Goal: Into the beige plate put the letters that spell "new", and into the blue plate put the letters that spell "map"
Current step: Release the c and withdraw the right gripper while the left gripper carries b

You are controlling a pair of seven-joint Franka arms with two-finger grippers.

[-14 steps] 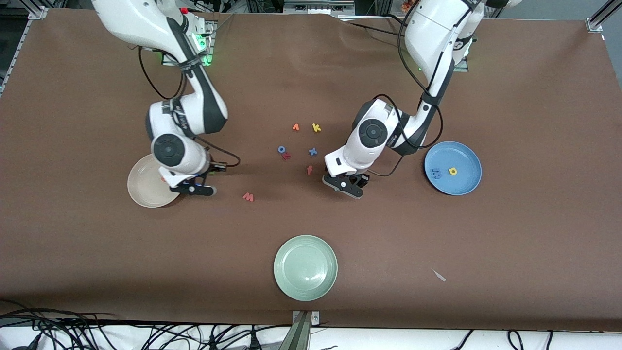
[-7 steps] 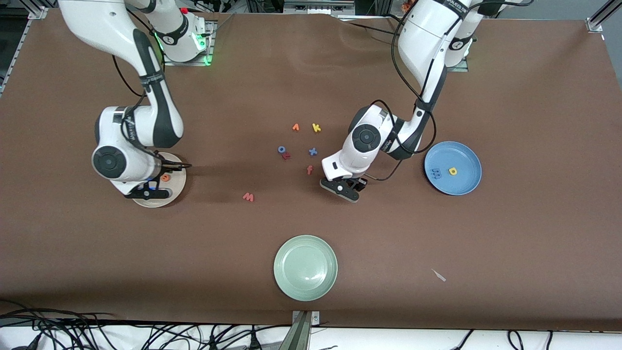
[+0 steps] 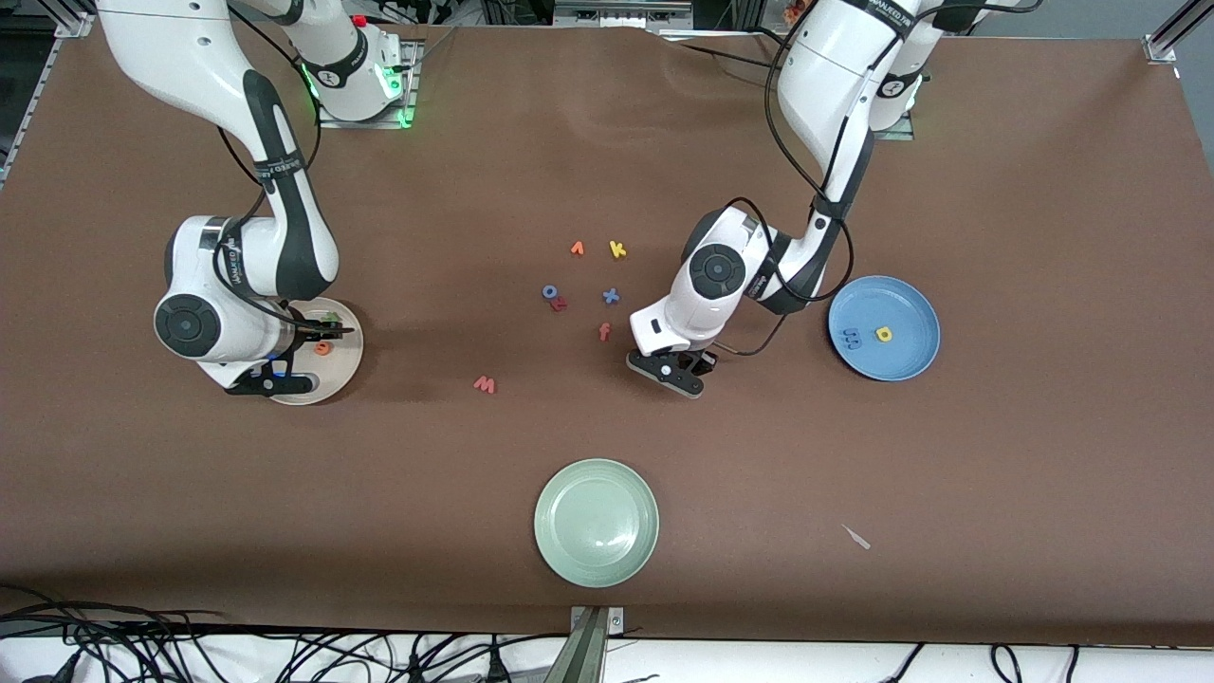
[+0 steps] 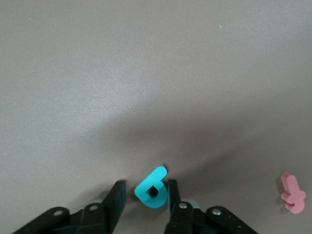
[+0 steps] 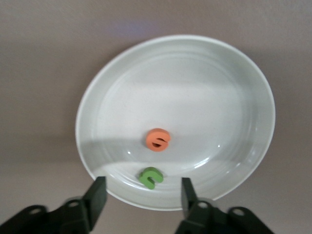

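Letters n [image 5: 150, 177], e [image 5: 158, 139] lie in beige plate [image 5: 243, 87]

- The right arm hides part of the beige plate [image 3: 343, 356] in the front view.
- The left gripper [image 3: 675, 372] hides the teal letter [image 4: 152, 189] there.

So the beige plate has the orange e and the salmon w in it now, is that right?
Not quite. The right wrist view shows the beige plate holding the orange e and the green n; the salmon w lies on the table.
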